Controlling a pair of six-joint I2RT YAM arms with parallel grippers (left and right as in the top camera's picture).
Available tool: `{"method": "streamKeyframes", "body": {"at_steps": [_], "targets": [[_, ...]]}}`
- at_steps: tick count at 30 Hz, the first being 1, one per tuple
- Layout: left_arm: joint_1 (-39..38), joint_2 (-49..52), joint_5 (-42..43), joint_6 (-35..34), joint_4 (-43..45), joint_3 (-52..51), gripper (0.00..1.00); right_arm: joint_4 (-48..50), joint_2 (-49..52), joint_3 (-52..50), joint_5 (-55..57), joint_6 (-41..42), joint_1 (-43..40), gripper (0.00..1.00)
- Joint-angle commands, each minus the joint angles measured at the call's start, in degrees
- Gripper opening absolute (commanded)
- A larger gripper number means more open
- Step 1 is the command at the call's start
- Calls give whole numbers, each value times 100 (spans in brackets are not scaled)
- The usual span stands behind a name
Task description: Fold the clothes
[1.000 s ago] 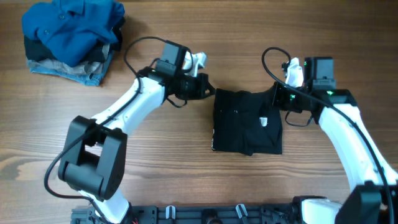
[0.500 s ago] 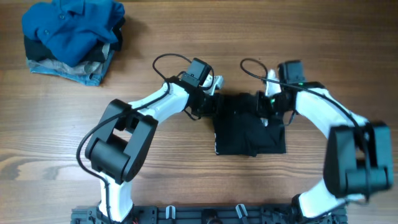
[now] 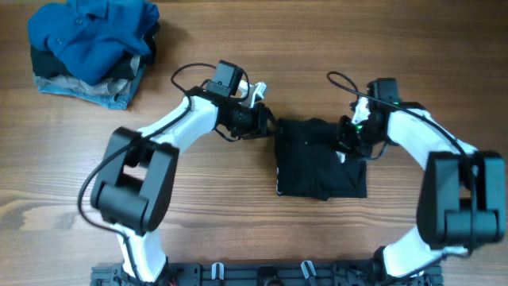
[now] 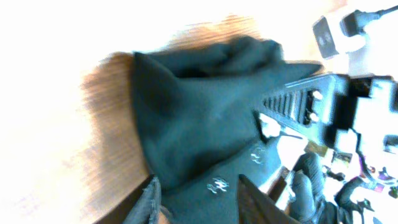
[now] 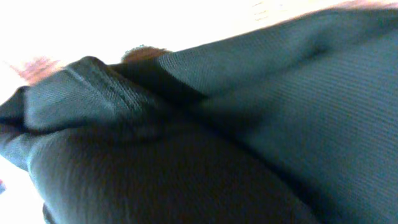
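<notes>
While the black T-shirt (image 3: 317, 163) is lying folded into a compact rectangle just right of the table's (image 3: 238, 222) centre, both arms are leaning in on its far edge. The left gripper (image 3: 268, 125) is hovering at the shirt's far left corner. In its wrist view the fingers (image 4: 151, 198) are standing parted, with dark cloth showing in the gap between them, so that hand is looking released rather than clamped.

The right gripper (image 3: 350, 141) is sitting over the far right part of the shirt, and it is clenched tight. Its own camera is showing mostly black fabric, with a stitched hem bunching up close. The fingers themselves are hidden there, so I cannot tell whether any cloth is caught in them. A small white tag (image 3: 342, 156) is peeking out just near of that gripper.

Well away at the far left corner, a bright blue shirt (image 3: 87, 32) is sitting crumpled on top of a light denim piece (image 3: 95, 94).
</notes>
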Motion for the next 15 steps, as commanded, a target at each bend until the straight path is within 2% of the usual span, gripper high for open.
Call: {"method": "streamKeyframes", "body": {"at_steps": [1,3,4,7,10,15], "targets": [[-201,-431,444,249,-398,103,18,-94,-1019,-17,160,-236,-122,9],[-341,-424,363,356,-651,83,6,-105,-1443,-17,254,-214,-127,9],[-503,-415,101,402,-914,57,4,-107,-1746,-17,415,-203,-127,10],[-782,-409,-483,396,-1360,20,4,-114,-2100,-17,658,-160,-127,11],[-953,-372,-566,284,-1502,-101,4,-111,-2269,-17,704,-83,-127,12],[-1025,-160,-706,-579,-1473,-341,4,-175,-2264,-17,697,-50,-127,12]]}}
